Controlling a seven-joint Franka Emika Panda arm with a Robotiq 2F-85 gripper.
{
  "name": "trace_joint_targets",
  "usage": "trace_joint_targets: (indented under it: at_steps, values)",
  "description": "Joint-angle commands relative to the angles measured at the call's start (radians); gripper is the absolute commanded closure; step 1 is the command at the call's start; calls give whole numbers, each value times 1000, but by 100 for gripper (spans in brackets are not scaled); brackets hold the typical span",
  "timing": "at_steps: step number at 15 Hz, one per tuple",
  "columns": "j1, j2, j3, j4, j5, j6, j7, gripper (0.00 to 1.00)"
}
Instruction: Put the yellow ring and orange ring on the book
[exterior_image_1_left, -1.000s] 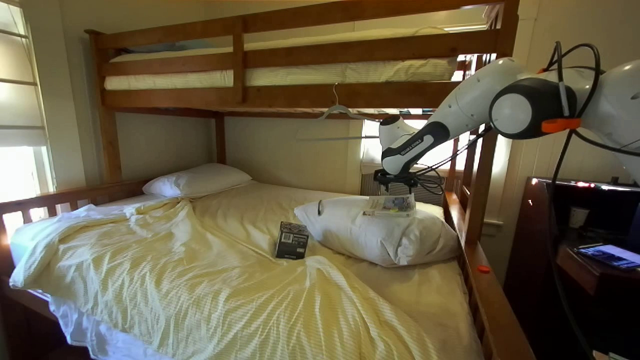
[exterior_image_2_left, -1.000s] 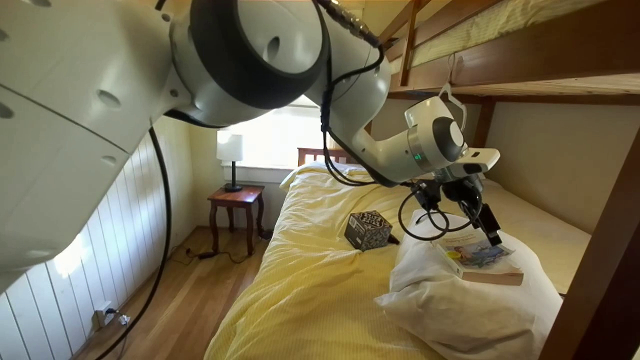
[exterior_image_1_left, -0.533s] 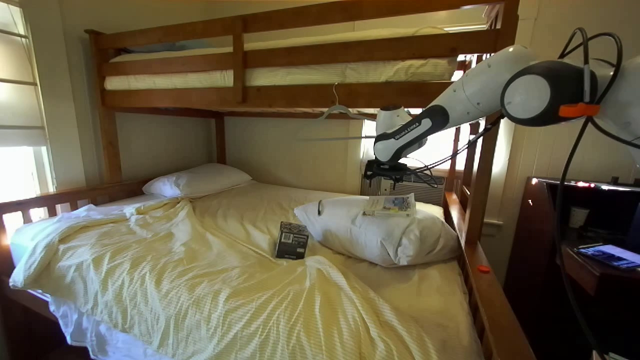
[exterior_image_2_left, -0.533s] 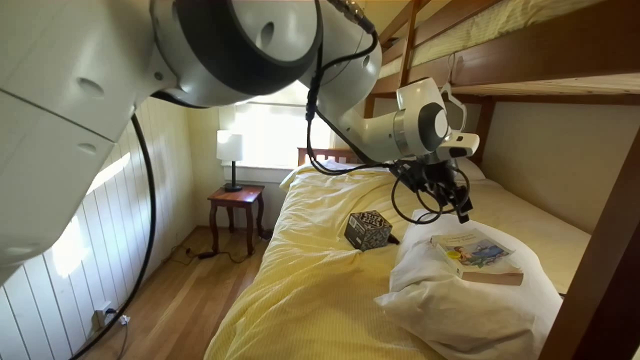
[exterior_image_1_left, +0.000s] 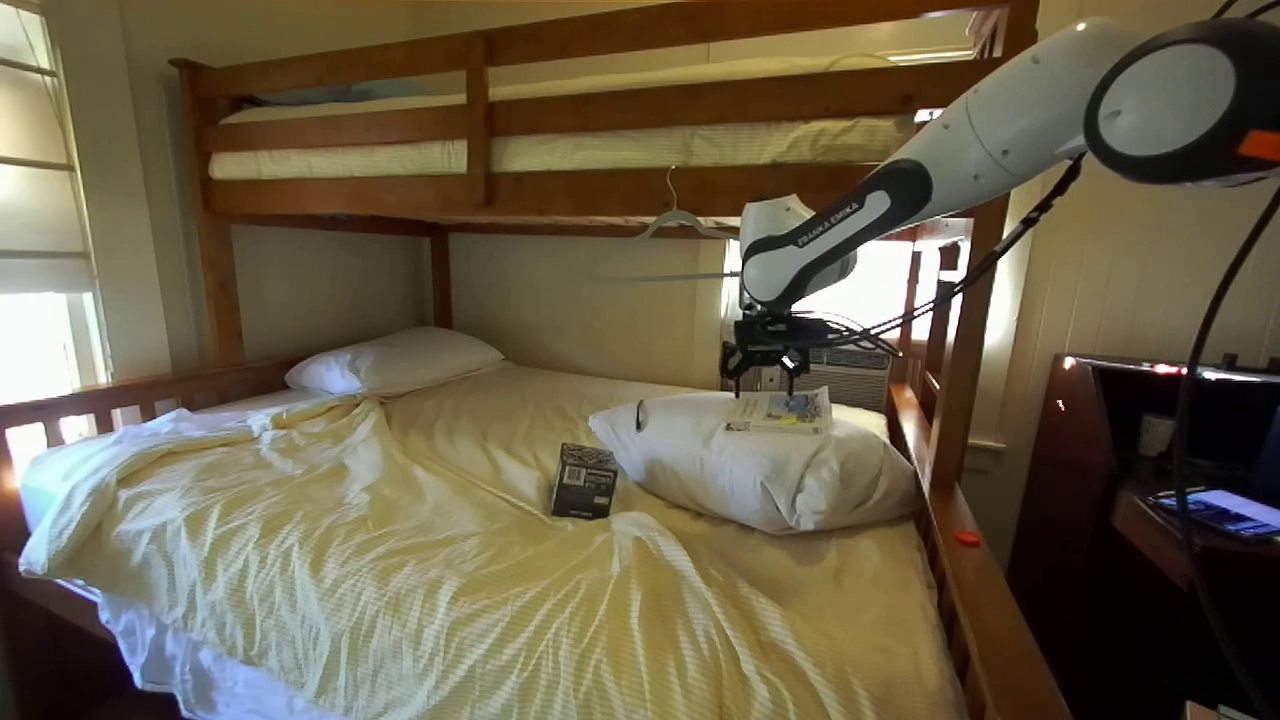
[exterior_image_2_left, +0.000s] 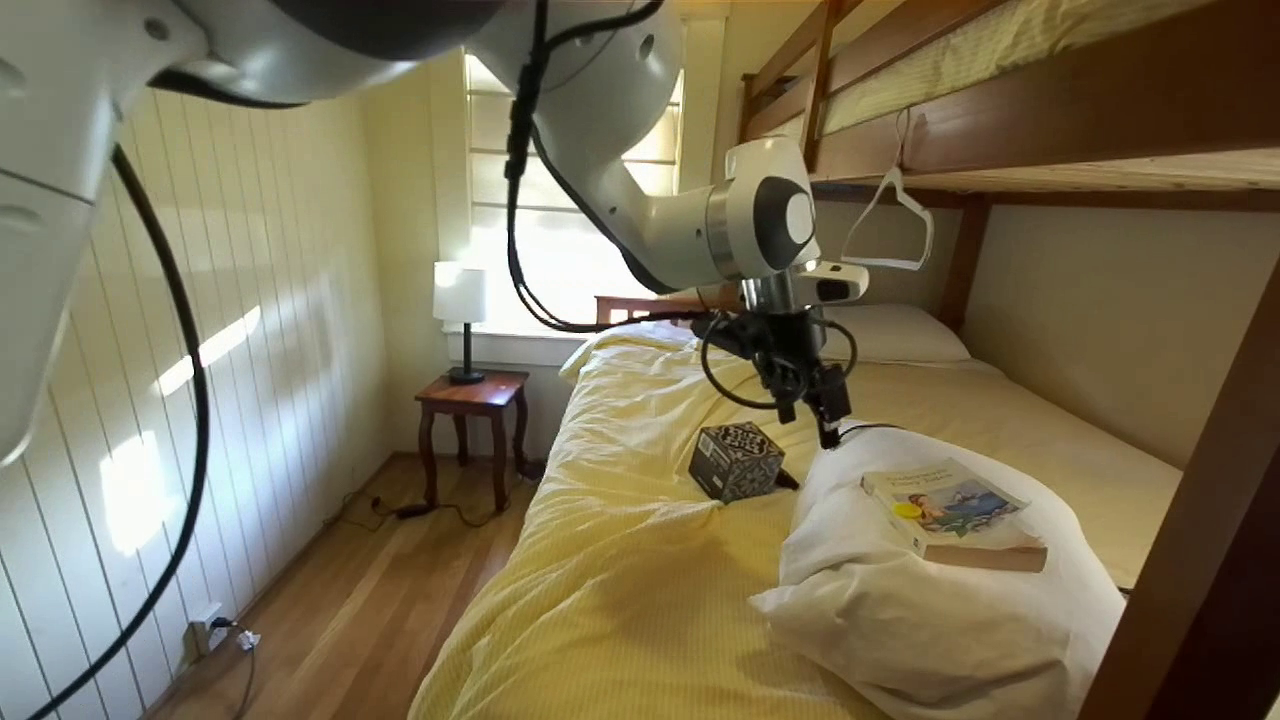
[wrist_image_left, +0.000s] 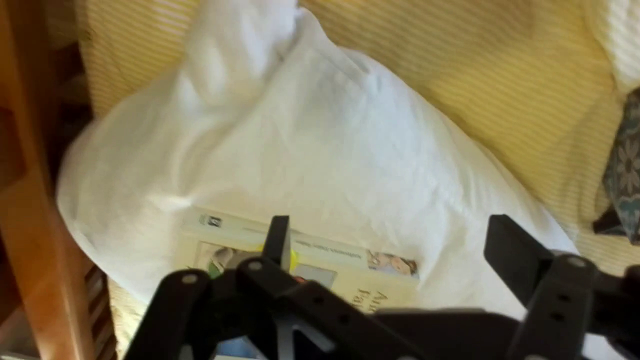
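Observation:
The book (exterior_image_2_left: 975, 512) lies on the white pillow (exterior_image_2_left: 930, 610) and also shows in the wrist view (wrist_image_left: 327, 248). The small yellow ring (exterior_image_2_left: 907, 510) lies on the book's cover; in the wrist view it is mostly hidden behind a finger. The orange ring (exterior_image_1_left: 966, 538) lies on the wooden bed rail, to the right of the pillow in that exterior view. My gripper (exterior_image_1_left: 764, 390) is open with nothing between its fingers. It hangs above the pillow beside the book, apart from both; its wide-spread fingers show in the wrist view (wrist_image_left: 390, 235).
A dark patterned box (exterior_image_2_left: 737, 462) stands on the yellow bedding left of the pillow. A hanger (exterior_image_2_left: 890, 225) hangs from the upper bunk (exterior_image_1_left: 600, 190) near the arm. A wooden bed post (exterior_image_2_left: 1190, 520) and the side rail (exterior_image_1_left: 985, 610) border the bed.
My gripper has moved from above the book to beside it, leftward in both exterior views. It has turned to point more straight down. The book and both rings have not moved.

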Motion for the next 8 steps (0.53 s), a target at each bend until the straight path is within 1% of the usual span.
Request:
trace_joint_targets:
  at_steps: [1, 3, 5, 7, 8]
  values:
    - [47, -193, -41, -244, -127, -122, 138, 0]
    - [30, -272, -32, -347, -152, -187, 246, 0]
    - [-10, -336, -27, -454, -136, -209, 322, 0]
    - [-68, -387, -37, -567, -92, -145, 358, 0]
    - [-55, -293, -5, -428, -113, -206, 312, 0]
